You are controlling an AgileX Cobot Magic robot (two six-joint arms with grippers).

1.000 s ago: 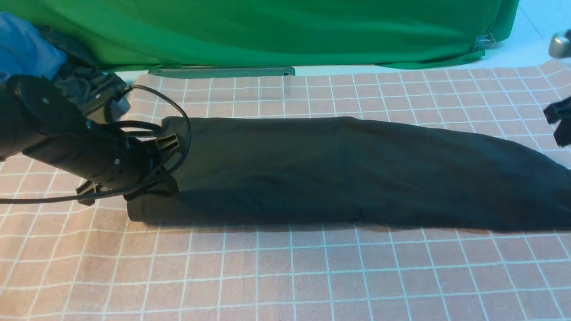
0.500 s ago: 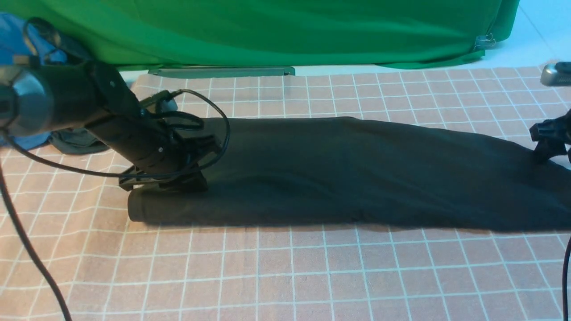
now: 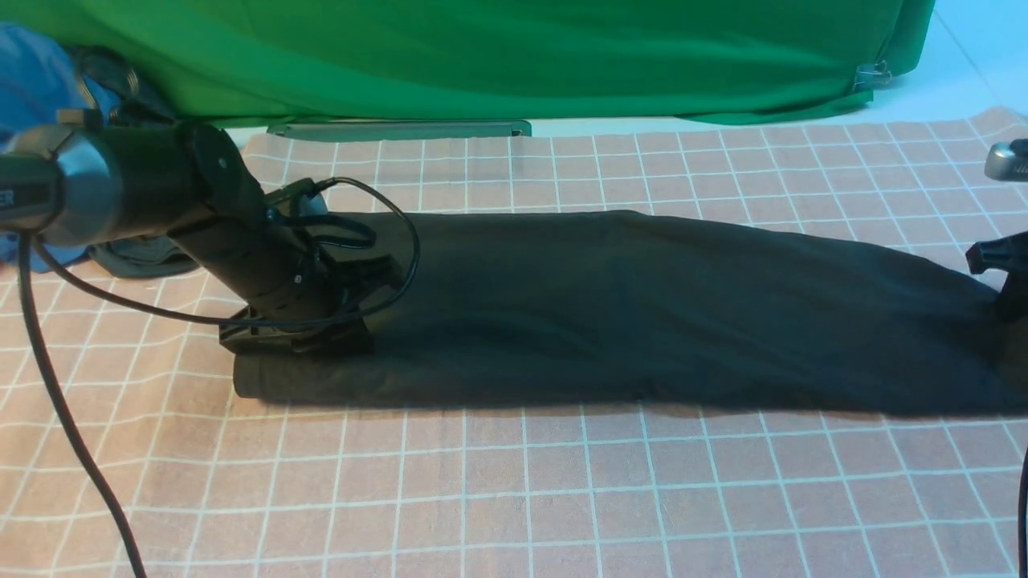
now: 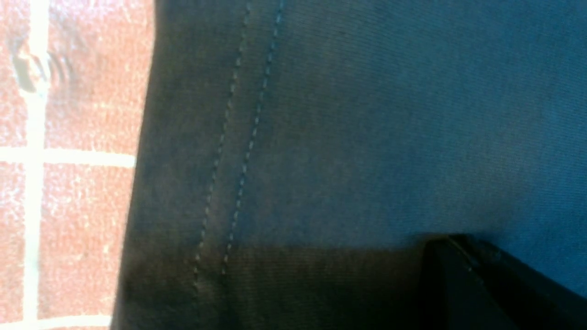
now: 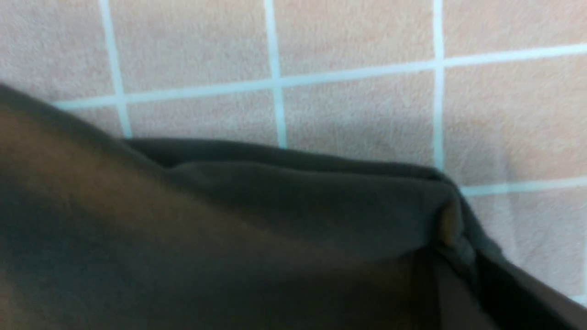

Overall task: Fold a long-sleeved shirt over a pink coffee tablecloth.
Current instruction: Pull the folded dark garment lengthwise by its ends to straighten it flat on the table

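long-sleeved shirt (image 3: pixel 642 313) lies lengthwise-folded on the pink coffee tablecloth (image 3: pixel 562 498). left gripper (image 3: pixel 321 333) closed, down at its left end; right gripper (image 3: pixel 1004 273), at the other, cannot be told. crosswise fold likely next, needing firm grips.

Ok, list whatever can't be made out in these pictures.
Left gripper: front view, fingertips hidden under the left arm, so any hold on the shirt is unclear.
Right gripper: front view, cut off by the right edge; its wrist view shows only blurred fingers.
Shirt's right end: runs past the front view's right edge.
Blue cloth: front view, cut off at the left edge, partly behind that arm.
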